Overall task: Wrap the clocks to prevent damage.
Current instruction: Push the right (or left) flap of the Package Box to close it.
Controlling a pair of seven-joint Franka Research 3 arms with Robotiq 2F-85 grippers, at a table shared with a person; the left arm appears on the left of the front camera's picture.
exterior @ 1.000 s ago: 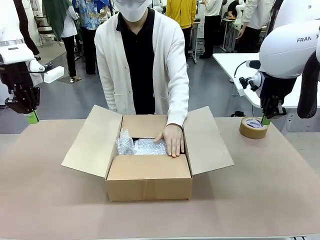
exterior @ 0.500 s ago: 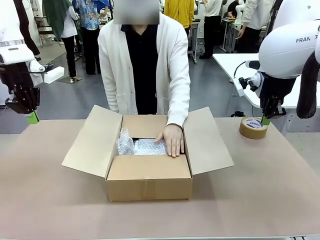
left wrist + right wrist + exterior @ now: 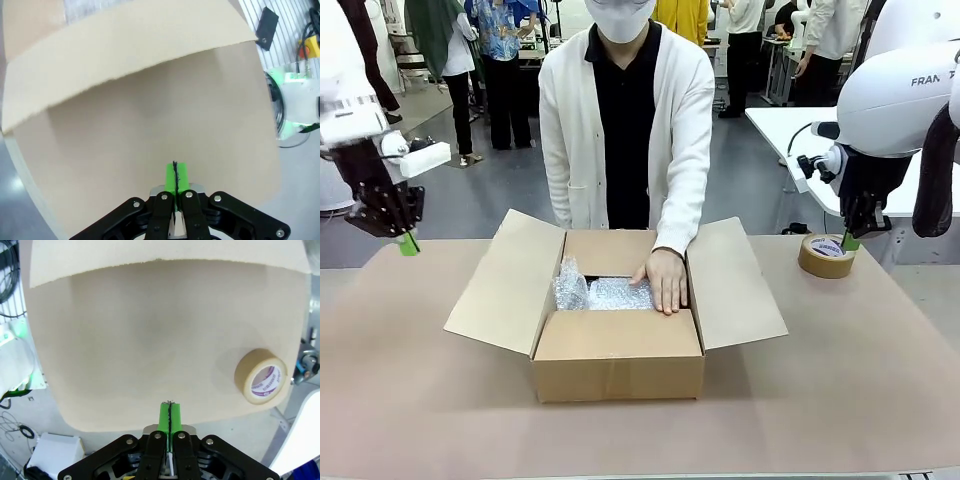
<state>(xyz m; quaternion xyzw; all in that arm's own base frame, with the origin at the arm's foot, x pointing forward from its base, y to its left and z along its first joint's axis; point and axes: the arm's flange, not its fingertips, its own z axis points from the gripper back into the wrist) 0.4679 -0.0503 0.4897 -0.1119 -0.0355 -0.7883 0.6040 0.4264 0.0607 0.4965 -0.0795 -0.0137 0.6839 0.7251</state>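
Observation:
An open cardboard box [image 3: 618, 368] stands mid-table. Inside it lies a bubble-wrap bundle [image 3: 605, 293], and the person's hand [image 3: 667, 280] rests flat on it. No clock shows; whatever is inside the wrap is hidden. My left gripper [image 3: 408, 243] hangs shut and empty above the table's far left, left of the box's left flap [image 3: 125, 45]. In the left wrist view its fingertips [image 3: 174, 176] are pressed together. My right gripper [image 3: 851, 240] is also shut and empty, well above the table, off to one side of the tape roll [image 3: 827, 256] at the far right. The right wrist view shows its tips [image 3: 170, 416] closed.
The box's side flaps [image 3: 735, 285] spread outward over the brown table cover [image 3: 840, 380]. In the right wrist view the tape roll [image 3: 261, 376] lies near the table's edge. The person stands at the far side behind the box. Open table surface lies in front of the box.
My left arm has swung a little to the right, toward the box. The person has shifted slightly to the right, with the hand still on the bubble wrap. The right arm is unmoved.

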